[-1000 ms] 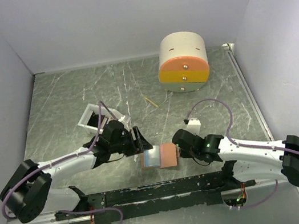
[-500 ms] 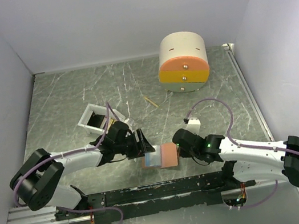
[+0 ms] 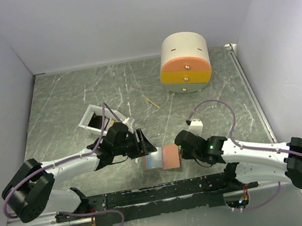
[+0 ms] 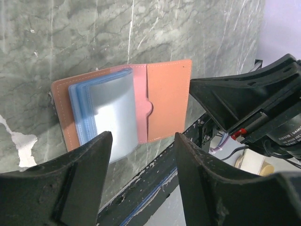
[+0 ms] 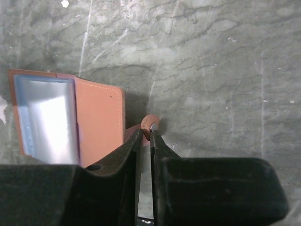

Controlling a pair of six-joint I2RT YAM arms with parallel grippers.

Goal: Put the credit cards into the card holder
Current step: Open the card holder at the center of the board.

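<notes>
Holder (image 3: 162,159) is laid open, long axis left-right; its right end is pinched by the right gripper (image 5: 146,136), the left gripper (image 4: 141,146) held spread, empty, just by its left end.

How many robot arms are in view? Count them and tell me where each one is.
2. The left arm reaches in from the left, fingers open by the card holder; the right arm comes from the right, fingers shut on its snap tab.

Salmon-pink card holder (image 3: 172,156), pale blue inside; grey-green bench (image 3: 78,96) with white marble veining; drawer box (image 3: 183,54) banded cream, orange, yellow.
</notes>
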